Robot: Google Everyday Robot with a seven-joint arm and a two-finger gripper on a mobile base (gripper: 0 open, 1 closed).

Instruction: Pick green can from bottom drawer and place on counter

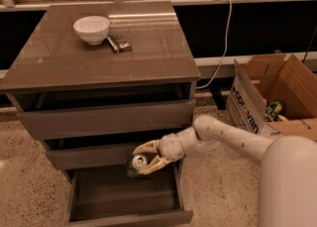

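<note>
The gripper (140, 160) is positioned at the front of the cabinet, level with the lower edge of the middle drawer (89, 155) and above the rear part of the open bottom drawer (130, 218). The arm (233, 137) reaches it from the right side of the view. The fingers (147, 146) are closed around the green can (133, 169), one above it and one below. The can is tilted, with its silver top and pull tab facing the camera. It sits above the drawer tray and appears clear of the drawer floor.

The counter (89, 67) carries a white bowl (92, 28) near its rear left area. A small dark object (119, 43) lies just beside the bowl, to its right. The top drawer (106, 118) stands slightly open.

A cardboard box (247, 109) stands on the floor to the right of the cabinet, well apart from the gripper. A greenish can (273, 109) lies inside it.
</note>
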